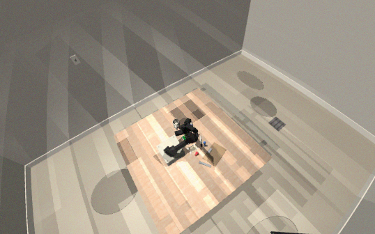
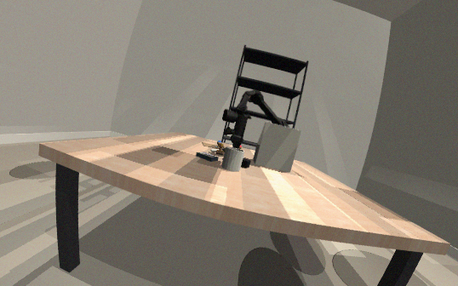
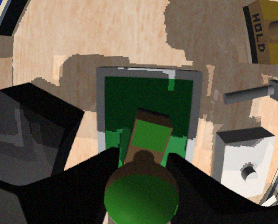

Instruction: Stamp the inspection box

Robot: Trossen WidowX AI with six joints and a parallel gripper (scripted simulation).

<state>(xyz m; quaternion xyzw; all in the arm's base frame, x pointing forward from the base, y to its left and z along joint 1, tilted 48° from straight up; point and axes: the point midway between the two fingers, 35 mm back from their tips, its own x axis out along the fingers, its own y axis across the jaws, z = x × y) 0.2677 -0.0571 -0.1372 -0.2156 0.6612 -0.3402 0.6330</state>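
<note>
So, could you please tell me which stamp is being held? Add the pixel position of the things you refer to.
The green-knobbed stamp [image 3: 141, 200]: it is gripped between the black fingers, over the green pad [image 3: 150, 92], whereas the HOLD stamp [image 3: 269, 50] is off to the side.

Matte black arm [image 1: 189, 138] [image 2: 240, 123], chunky rounded joints, slim tube-like links, black pincer [image 3: 143, 159]
</note>
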